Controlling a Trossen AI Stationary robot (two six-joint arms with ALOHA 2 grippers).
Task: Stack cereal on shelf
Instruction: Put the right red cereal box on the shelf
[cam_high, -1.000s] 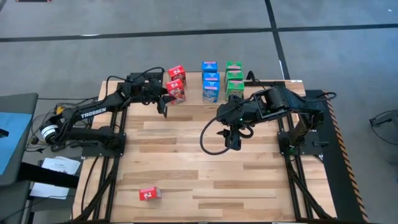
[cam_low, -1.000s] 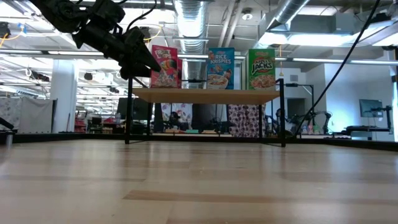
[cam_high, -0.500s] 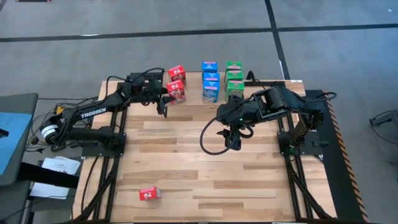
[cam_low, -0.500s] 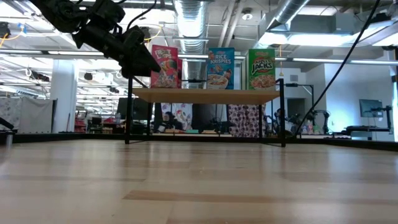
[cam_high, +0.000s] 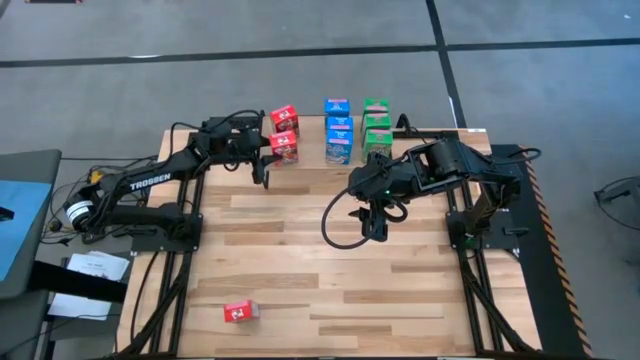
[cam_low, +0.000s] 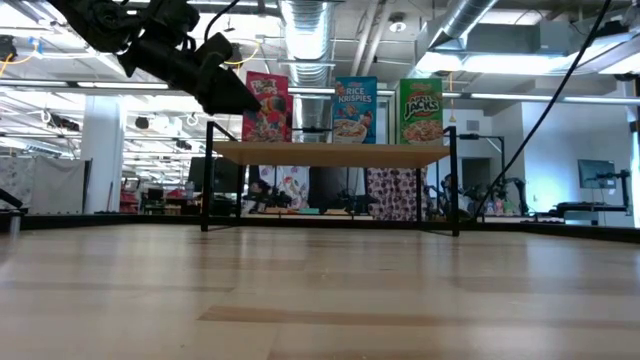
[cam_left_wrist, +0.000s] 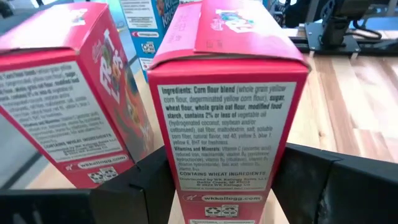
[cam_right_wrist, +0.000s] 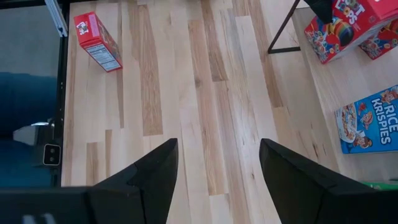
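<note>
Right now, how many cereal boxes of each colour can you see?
Red cereal boxes: 3, two at the shelf, one lying on the table's near side.
Blue cereal boxes: 3.
Green cereal boxes: 3.
Total: 9.

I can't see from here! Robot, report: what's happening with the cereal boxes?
Left gripper shut on red box at the shelf. Right gripper open, waiting mid-table. One red box on the table unplaced. Nothing blocking.

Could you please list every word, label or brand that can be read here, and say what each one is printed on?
"TROSSEN": left arm.
"RICE KRISPIES": blue box.
"JACKS": green box.
"Ingredients: Corn flour blend": red box between the left hand's fingers.
"CONTAINS WHEAT INGREDIENTS": same box.
Rest of the ingredient list, red fronts: too small or blurred to read.
</note>
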